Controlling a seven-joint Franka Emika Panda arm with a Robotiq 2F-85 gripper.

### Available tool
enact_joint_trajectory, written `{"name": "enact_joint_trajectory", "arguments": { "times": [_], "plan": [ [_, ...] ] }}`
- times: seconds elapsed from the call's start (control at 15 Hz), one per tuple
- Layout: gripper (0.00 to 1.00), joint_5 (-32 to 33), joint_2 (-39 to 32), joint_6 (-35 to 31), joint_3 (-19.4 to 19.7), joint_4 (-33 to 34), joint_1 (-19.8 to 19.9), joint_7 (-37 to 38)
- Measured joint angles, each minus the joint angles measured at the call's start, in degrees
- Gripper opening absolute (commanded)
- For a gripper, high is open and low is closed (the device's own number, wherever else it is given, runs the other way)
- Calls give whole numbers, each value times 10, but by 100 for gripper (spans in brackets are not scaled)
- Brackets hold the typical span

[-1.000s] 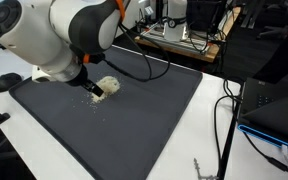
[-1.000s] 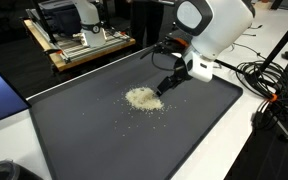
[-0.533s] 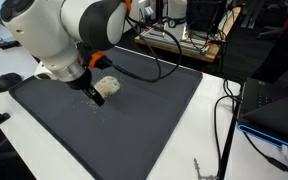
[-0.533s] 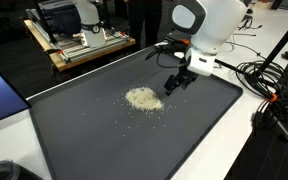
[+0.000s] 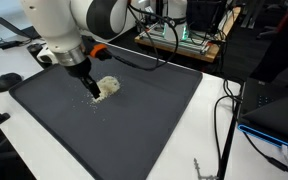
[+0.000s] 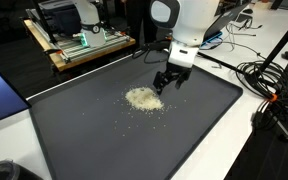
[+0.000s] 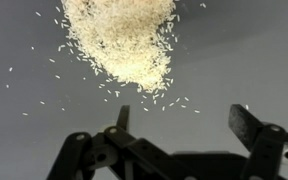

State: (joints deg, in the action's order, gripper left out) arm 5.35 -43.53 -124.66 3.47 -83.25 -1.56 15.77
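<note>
A small heap of pale rice grains (image 7: pixel 121 40) lies on the dark grey mat (image 6: pixel 104 130), with loose grains scattered round it. The same heap (image 5: pixel 107 87) (image 6: pixel 142 98) shows in both exterior views. My gripper (image 7: pixel 184 118) hangs just above the mat beside the heap, its fingers spread wide with only bare mat between them. In the exterior views the gripper (image 5: pixel 88 88) (image 6: pixel 164 83) stands right at the heap's edge, pointing down. I cannot tell whether a fingertip touches the grains.
The mat covers most of a white table (image 5: pixel 179 150). A wooden board with equipment (image 6: pixel 84 45) stands behind it. Cables (image 5: pixel 224 110) (image 6: pixel 269 85) trail along the table's side. A dark round object (image 5: pixel 8 81) sits off the mat's corner.
The arm has swung and straightened up over the mat, and the wrist has turned. The gripper stays by the heap's edge with its fingers still spread. The heap looks unchanged.
</note>
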Motion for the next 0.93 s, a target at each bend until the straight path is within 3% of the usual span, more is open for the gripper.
{"name": "enact_joint_trajectory", "arguments": {
  "times": [0.67, 0.93],
  "plan": [
    [100, -1, 155, -214, 14, -291, 7, -4],
    [100, -1, 209, -330, 19, -423, 7, -4]
  ]
}}
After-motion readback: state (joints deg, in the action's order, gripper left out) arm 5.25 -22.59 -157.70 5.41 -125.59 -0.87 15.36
